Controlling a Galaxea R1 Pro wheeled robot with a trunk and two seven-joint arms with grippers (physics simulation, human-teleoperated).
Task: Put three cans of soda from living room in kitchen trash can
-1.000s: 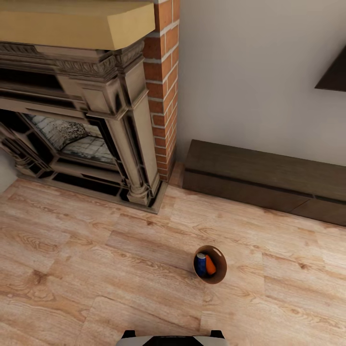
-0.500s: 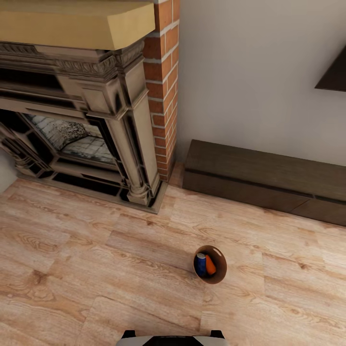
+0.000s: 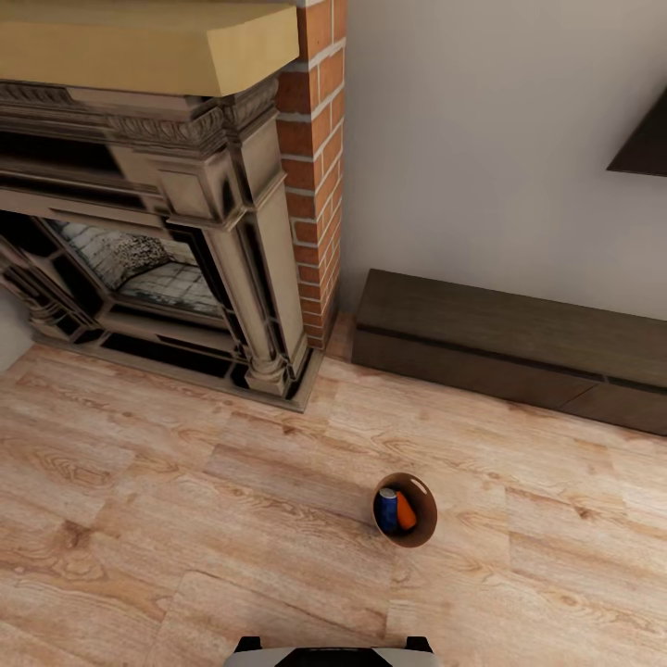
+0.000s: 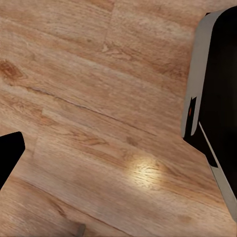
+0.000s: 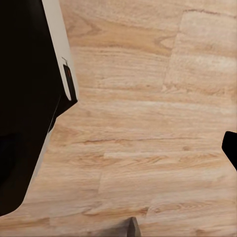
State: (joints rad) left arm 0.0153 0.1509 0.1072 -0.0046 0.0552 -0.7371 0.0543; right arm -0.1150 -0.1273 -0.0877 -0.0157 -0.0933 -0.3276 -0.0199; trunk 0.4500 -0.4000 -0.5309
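1. While the robot stands on the light wood floor (image 3: 185, 519) of the living room, the trash can (image 3: 426, 519) sits just ahead of its base, slightly right.
2. Inside the bin lie a blue can (image 3: 386, 510) and an orange can (image 3: 405, 510), touching; a third can cannot be made out.
3. Farther off stand the fireplace (image 3: 157, 232), brick column (image 3: 315, 167) and low cabinet (image 3: 519, 347).
4. Both grippers are wide open.
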